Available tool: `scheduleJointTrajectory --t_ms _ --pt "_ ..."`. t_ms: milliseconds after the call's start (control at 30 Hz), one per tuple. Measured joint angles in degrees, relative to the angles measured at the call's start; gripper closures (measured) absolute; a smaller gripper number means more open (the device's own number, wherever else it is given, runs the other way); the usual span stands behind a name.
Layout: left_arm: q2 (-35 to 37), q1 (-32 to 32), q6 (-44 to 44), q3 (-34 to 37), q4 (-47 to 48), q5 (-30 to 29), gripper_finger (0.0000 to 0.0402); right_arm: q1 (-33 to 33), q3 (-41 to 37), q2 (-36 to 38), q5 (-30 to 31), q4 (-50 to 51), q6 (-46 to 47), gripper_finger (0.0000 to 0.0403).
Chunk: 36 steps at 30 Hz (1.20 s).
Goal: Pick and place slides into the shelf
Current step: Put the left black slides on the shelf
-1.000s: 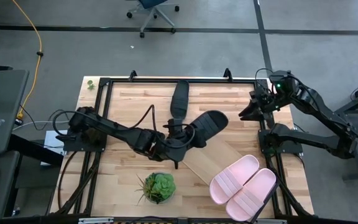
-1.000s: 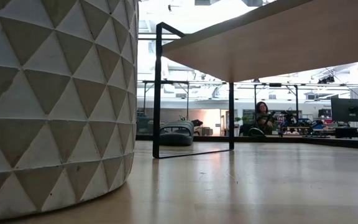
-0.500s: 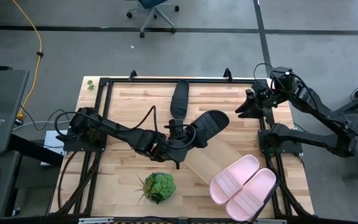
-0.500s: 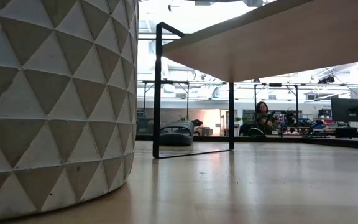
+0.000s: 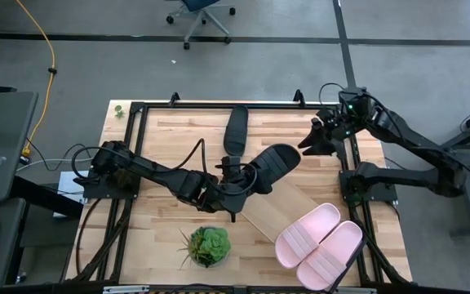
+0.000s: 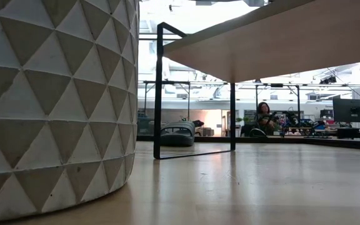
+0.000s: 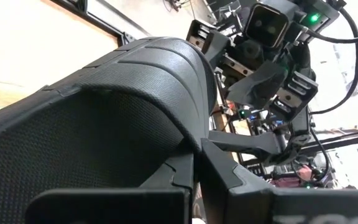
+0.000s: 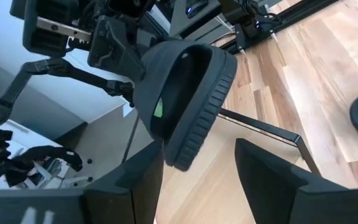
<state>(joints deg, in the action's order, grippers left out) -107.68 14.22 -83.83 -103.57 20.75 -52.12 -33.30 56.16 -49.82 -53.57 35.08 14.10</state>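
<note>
Above the shelf (image 5: 269,214), left gripper (image 5: 237,186) clamped on black slide (image 5: 272,163), fingertips hidden; right gripper (image 5: 307,142) parted, empty

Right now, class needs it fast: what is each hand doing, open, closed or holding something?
Left hand: closed on a black slide, held above the shelf.
Right hand: open, holding nothing, near the table's far right side.
</note>
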Motion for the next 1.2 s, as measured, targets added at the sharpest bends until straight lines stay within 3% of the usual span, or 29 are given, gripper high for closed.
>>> scheduleJointTrajectory --t_ms 367,767,1200 --pt "0.00 0.00 0.00 0.00 0.44 -0.11 0.0401 3.83 0.00 -2.80 0.39 -5.32 2.60 0.0213" --pt "0.00 0.02 0.06 0.00 0.42 -0.10 0.0401 8.15 0.00 -4.59 4.76 -7.22 3.44 0.0215" --pt "0.00 0.02 1.34 0.00 0.33 -0.11 0.0400 8.33 0.00 -4.61 6.70 -7.11 3.37 0.0310"
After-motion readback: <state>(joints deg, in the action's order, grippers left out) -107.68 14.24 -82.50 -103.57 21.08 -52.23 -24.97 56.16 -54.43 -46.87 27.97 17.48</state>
